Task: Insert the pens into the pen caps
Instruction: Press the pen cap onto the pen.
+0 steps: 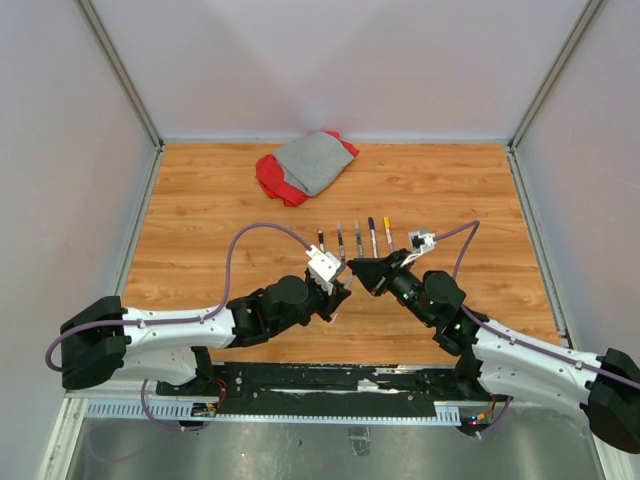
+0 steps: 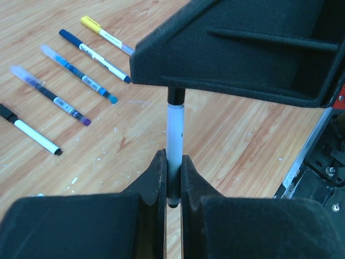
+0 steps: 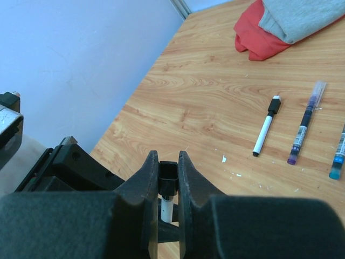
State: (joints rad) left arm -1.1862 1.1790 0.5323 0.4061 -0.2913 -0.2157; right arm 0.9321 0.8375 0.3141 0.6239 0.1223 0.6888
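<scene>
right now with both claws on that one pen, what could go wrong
1. The left claw pinches the pen only near its lower end, so an off-axis push may tilt it or slide it through.
2. The right claw holds the small cap between its tips, and the cap could twist or pop out.
3. Both claws work close to the row of pens, so a slip might scatter them.

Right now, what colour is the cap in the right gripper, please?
The cap is black, clearest in the right wrist view.
</scene>
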